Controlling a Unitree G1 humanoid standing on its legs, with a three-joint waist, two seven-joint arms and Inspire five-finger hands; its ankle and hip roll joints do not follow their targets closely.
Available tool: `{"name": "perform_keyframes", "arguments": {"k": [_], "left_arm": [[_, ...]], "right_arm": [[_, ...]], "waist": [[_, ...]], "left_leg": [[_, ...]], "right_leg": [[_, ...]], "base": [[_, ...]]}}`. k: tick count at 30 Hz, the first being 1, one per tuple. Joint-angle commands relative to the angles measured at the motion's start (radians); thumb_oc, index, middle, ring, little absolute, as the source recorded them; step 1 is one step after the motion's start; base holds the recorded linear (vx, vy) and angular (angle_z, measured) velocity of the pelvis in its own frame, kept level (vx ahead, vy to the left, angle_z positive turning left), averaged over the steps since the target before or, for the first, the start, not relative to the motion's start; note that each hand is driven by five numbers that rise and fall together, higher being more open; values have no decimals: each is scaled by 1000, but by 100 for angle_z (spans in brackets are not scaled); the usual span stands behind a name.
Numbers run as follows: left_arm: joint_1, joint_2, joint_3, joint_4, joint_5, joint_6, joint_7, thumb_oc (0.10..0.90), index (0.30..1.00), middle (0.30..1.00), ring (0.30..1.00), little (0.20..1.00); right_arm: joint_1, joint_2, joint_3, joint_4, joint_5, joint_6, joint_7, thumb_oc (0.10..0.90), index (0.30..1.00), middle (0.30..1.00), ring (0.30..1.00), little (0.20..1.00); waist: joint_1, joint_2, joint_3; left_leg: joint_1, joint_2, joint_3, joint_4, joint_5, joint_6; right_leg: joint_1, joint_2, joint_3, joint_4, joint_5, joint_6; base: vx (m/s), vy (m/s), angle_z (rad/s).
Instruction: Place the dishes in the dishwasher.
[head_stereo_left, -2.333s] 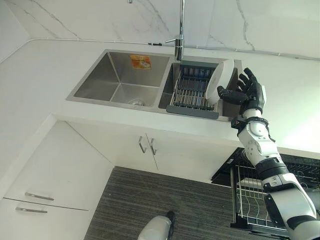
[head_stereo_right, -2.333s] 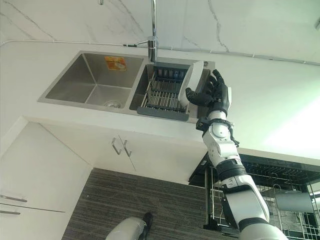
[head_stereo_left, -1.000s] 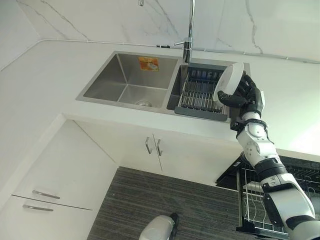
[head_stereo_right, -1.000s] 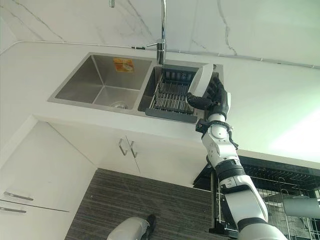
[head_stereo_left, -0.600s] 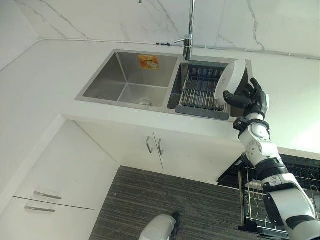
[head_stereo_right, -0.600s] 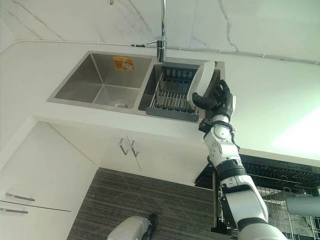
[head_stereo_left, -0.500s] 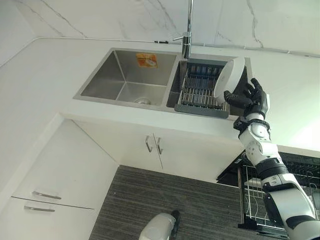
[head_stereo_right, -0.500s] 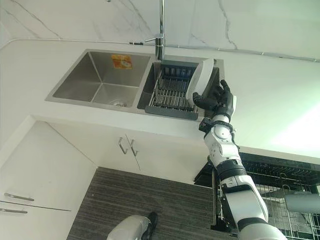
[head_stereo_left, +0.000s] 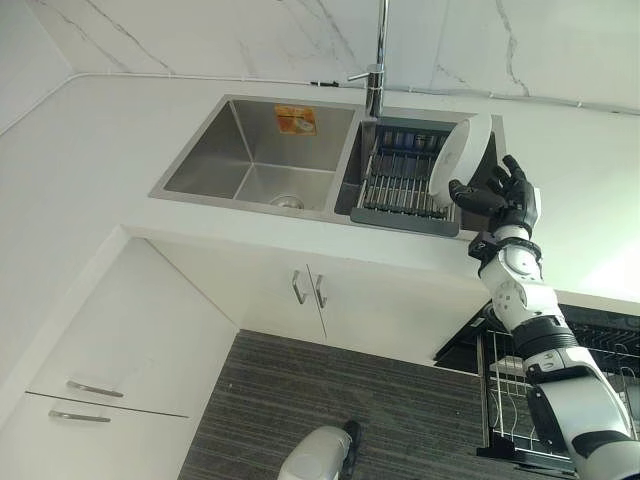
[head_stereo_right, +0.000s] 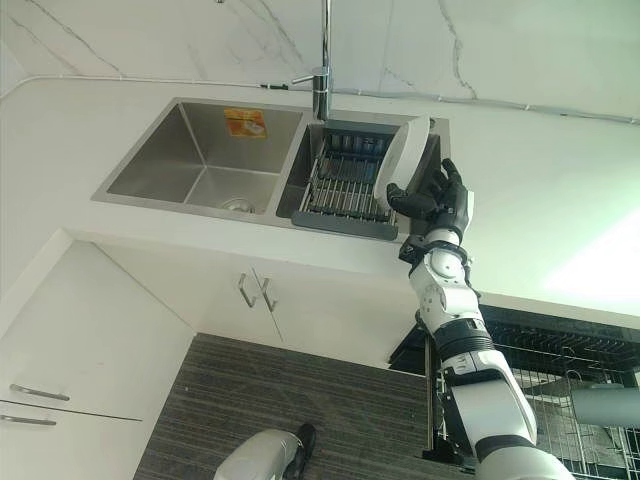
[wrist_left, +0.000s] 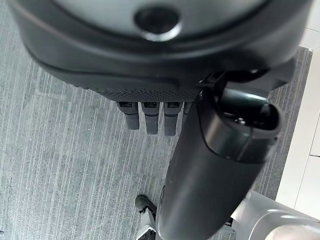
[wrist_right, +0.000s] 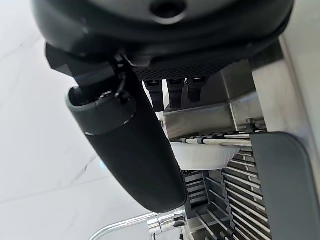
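Lowered since earlier, right hand (head_stereo_left: 505, 197) rests against plate (head_stereo_left: 459, 160) (tilted, over the rack (head_stereo_left: 397, 187)).

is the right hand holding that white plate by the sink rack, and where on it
No: the right hand only rests against the white plate at its lower right rim, thumb in front and fingers behind, over the drying rack. The left hand holds nothing.

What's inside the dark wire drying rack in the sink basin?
The dark wire drying rack holds one white plate standing on edge at its right end, with the right hand against it. The other slots look bare; the plate hides what's behind it.
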Motion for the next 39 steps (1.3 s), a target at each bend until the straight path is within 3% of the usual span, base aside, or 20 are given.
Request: {"name": "perform_keyframes", "arguments": {"k": [1, 16, 35, 39], "left_arm": [[37, 26, -36, 19, 38, 5, -1, 800, 900, 900, 900, 900], [42, 30, -43, 15, 43, 13, 14, 800, 900, 900, 900, 900], [23, 28, -70, 1, 30, -7, 17, 800, 900, 900, 900, 900], [22, 23, -76, -5, 25, -8, 17, 800, 900, 900, 900, 900]], "right_arm": [[-195, -77, -10, -5, 24, -85, 35, 800, 900, 900, 900, 900], [-224, -126, -16, 55, 40, -62, 75, 800, 900, 900, 900, 900], [-317, -198, 8, 147, 34, -91, 70, 800, 900, 900, 900, 900], [-339, -209, 22, 160, 24, -89, 85, 800, 900, 900, 900, 900]], "waist": [[9, -11, -40], [15, -14, -35], [19, 20, 9], [23, 17, 16]], "left_leg": [[58, 14, -21, -45, -81, -46], [66, 7, -40, -45, -84, -45], [25, 7, -36, -45, -61, -53], [31, 6, -33, -45, -77, -63]], "right_leg": [[7, -76, 43, -69, 174, 79], [17, -76, 36, -69, 194, 83], [-9, -77, 38, -63, 196, 73], [-7, -81, 52, -61, 170, 83]], "base": [[0, 0, 0], [36, 16, 6], [7, 9, 4], [30, -4, 0]]}}
